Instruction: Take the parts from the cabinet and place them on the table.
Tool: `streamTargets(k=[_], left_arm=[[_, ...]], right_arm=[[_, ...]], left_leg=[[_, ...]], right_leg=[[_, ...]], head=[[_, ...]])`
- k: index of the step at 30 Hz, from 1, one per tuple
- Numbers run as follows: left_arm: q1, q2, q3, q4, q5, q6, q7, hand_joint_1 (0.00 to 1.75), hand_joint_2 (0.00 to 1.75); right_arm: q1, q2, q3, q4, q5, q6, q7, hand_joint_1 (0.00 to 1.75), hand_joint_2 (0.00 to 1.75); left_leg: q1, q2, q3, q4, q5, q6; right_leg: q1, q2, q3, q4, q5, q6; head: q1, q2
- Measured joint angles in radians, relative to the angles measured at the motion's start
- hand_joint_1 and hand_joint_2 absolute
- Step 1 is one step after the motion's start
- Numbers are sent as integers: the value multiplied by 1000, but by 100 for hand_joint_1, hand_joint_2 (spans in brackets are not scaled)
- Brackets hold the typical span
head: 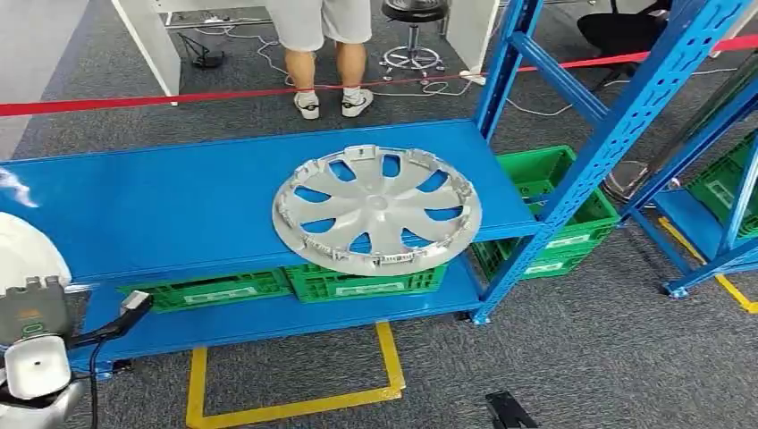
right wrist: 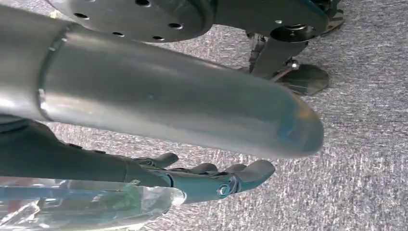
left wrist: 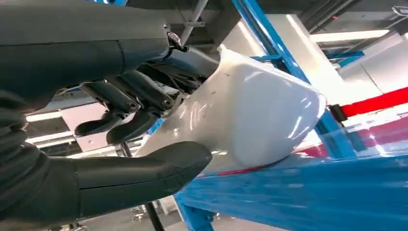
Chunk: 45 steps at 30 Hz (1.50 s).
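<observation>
While the left hand grips a white part, silver hubcap on blue shelf, right hand fingers released.

White part: far side hidden behind my left hand; my fingers touch it.

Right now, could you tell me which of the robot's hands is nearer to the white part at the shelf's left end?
The left. The left hand is against the white part, fingers and thumb around its edge. The right hand hangs over grey carpet, holding nothing.
</observation>
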Motion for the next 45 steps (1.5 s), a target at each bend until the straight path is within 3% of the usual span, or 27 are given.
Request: streamTargets(k=[17, 34, 45], left_arm=[[-91, 109, -193, 0, 0, -56, 16, 175, 175], [-113, 130, -242, 0, 0, -71, 16, 175, 175], [-122, 153, -261, -8, 0, -27, 16, 175, 175]], right_arm=[[0, 0, 0, 0, 6, 5, -6, 0, 0], [0, 0, 0, 0, 6, 10, -11, 0, 0], [0, 0, 0, 0, 8, 10, -17, 0, 0]], left_leg=[[1, 0, 0, 0, 0, 0], [1, 0, 0, 0, 0, 0], [1, 0, -1, 0, 0, 0]], right_leg=[[0, 0, 0, 0, 0, 0], [1, 0, -1, 0, 0, 0], [1, 0, -1, 0, 0, 0]], head=[[0, 0], [0, 0], [0, 0]])
